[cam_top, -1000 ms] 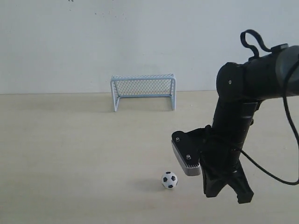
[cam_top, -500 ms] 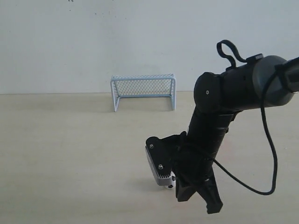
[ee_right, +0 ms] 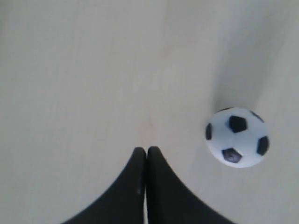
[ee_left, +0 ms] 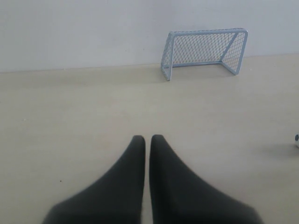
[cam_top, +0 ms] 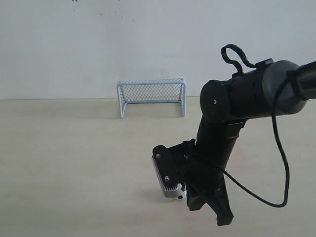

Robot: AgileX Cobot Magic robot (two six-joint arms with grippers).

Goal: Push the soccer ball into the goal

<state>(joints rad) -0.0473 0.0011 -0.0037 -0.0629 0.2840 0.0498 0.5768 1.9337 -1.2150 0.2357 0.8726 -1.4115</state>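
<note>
The soccer ball (ee_right: 237, 136), white with black patches, lies on the pale table just beside and slightly ahead of my right gripper (ee_right: 146, 149). That gripper is shut with nothing in it, and a small gap separates it from the ball. In the exterior view the right gripper (cam_top: 207, 211) hangs low over the table's front and its wrist camera block hides part of the ball. The goal (cam_top: 151, 96) stands upright at the far edge against the wall, its opening facing the front. My left gripper (ee_left: 147, 138) is shut and empty, with the goal (ee_left: 204, 50) far ahead of it and a sliver of the ball (ee_left: 297, 141) at that view's edge.
The pale wooden table (cam_top: 74, 158) runs from the front to a white wall (cam_top: 98, 44). A black cable (cam_top: 279, 163) loops down from the right arm. The grey wrist camera block (cam_top: 167, 177) sits low near the table.
The right arm has swung left and lower, stopping beside the ball and now partly covering it in the exterior view. The goal has stayed put.
</note>
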